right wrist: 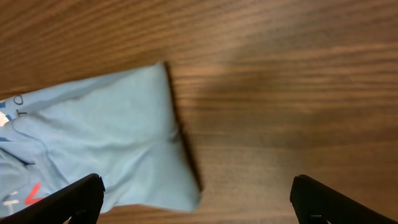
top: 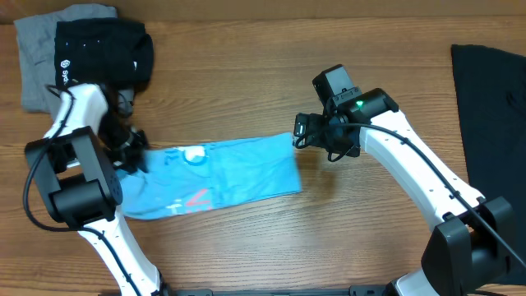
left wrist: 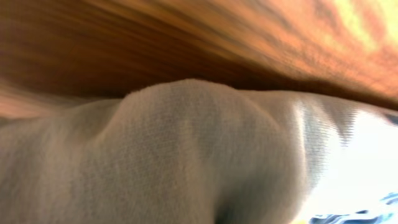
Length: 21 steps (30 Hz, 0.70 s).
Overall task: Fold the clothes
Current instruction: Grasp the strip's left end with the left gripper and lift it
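Your right hand (top: pixel 300 134) is spread apart at the blue T-shirt (top: pixel 238 173) corner. You cannot tell the left hand (top: pixel 134 153) grip.

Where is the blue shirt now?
In the overhead view the blue shirt lies centre-left, folded into a strip, between the left tool and the right tool.

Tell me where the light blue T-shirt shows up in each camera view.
Overhead: light blue T-shirt, folded strip, centre-left.
Left wrist: blurred pale cloth fills the lower frame; cannot tell if it is the shirt.
Right wrist: lower left.
Shared landmark: wooden table.
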Each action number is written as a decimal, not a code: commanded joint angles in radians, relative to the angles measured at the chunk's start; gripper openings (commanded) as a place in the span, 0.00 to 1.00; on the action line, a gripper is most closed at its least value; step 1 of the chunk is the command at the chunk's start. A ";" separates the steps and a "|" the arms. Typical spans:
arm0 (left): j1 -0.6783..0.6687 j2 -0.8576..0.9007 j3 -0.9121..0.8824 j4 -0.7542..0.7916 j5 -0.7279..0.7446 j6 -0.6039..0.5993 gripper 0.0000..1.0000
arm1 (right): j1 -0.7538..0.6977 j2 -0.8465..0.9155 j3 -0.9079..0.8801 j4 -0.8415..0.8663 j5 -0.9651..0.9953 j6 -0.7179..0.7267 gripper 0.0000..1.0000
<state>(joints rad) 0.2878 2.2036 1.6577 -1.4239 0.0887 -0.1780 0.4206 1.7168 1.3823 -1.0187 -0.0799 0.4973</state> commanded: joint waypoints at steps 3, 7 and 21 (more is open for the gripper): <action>-0.050 -0.007 0.237 -0.115 -0.029 -0.040 0.04 | 0.001 0.008 -0.077 0.142 -0.036 -0.004 1.00; -0.135 -0.007 0.312 -0.193 0.038 -0.035 0.04 | 0.001 0.053 -0.101 0.211 -0.113 -0.004 1.00; -0.561 -0.006 0.341 -0.122 0.119 -0.023 0.05 | 0.001 0.239 -0.101 0.275 -0.229 -0.003 1.00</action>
<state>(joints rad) -0.2016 2.2040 1.9739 -1.5696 0.1791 -0.2008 0.4206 1.9446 1.2861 -0.7574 -0.2707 0.4973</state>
